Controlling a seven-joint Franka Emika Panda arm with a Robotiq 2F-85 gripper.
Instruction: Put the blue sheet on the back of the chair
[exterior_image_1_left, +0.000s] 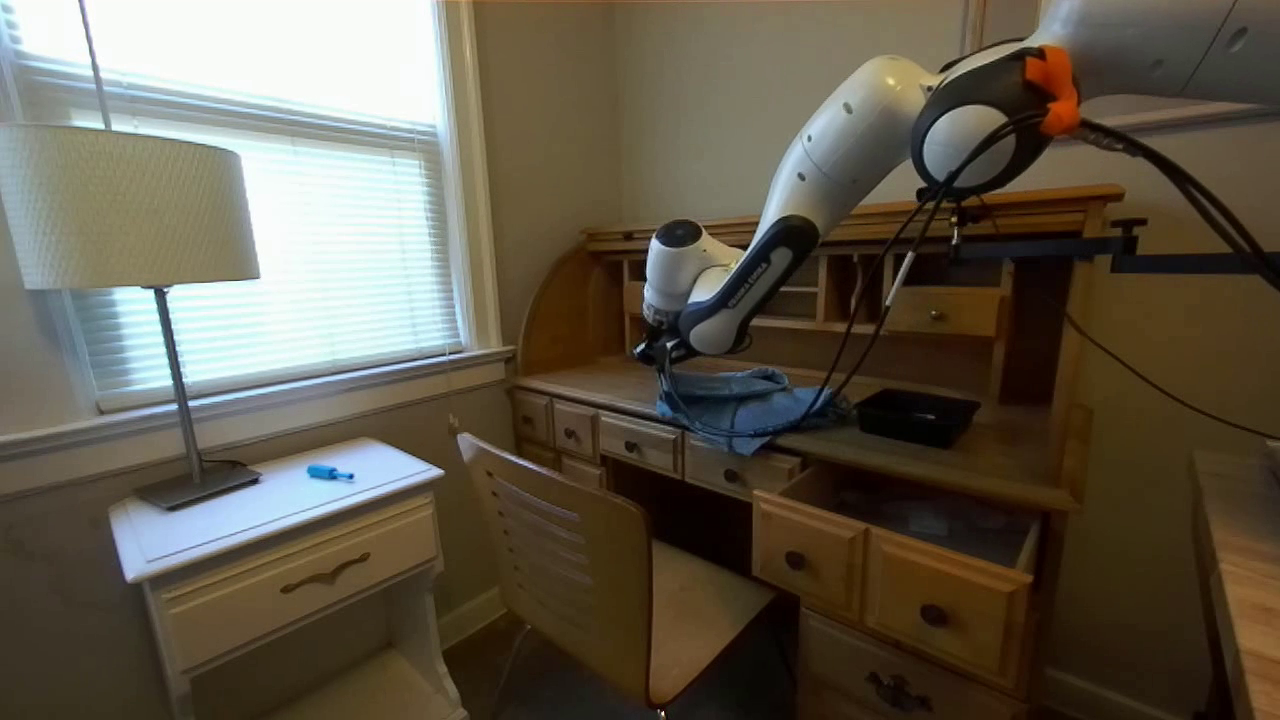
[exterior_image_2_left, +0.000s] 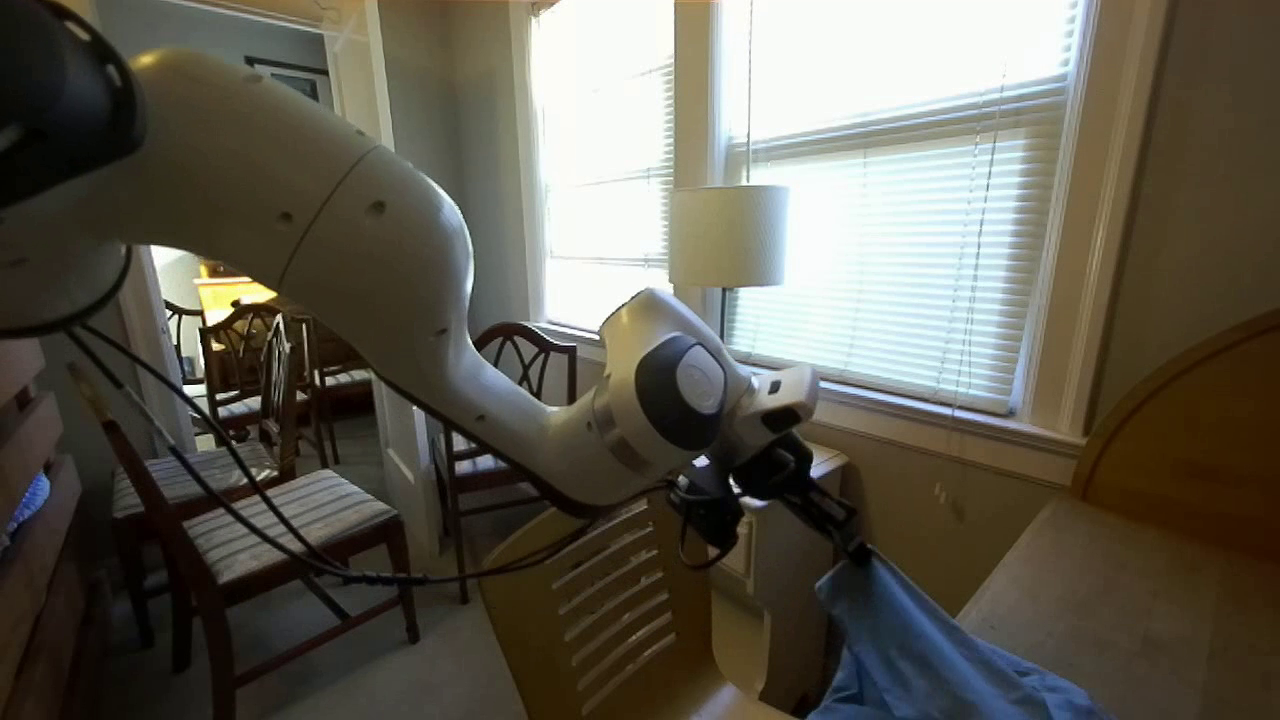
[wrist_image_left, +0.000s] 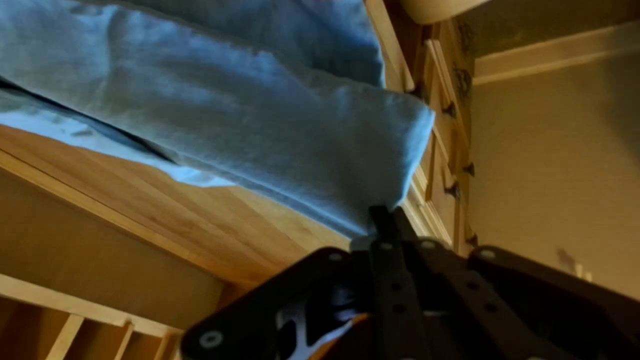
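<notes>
Sloping downward in both exterior views, the white, dark-jointed robot arm (exterior_image_1_left: 850, 125) is being held with its wrist (exterior_image_1_left: 670, 285) low near the front of the light-brown wooden roll-top desk (exterior_image_1_left: 590, 378), the black two-fingered gripper (exterior_image_2_left: 858, 552) being aimed obliquely down. Between its nearly meeting fingertips (wrist_image_left: 378, 217), one corner of the rumpled blue cloth sheet (wrist_image_left: 260, 125) is being pinched; the rest is being borne by the desk, near the pale slat-backed wooden chair (exterior_image_1_left: 600, 630).

Blown-out window (exterior_image_1_left: 320, 220), deep shadow beneath the desk (exterior_image_1_left: 860, 455)

A roll-top desk (exterior_image_1_left: 930, 355), shaded lamp (exterior_image_1_left: 130, 212) and striped-seat chairs (exterior_image_2_left: 330, 502) show a home.
</notes>
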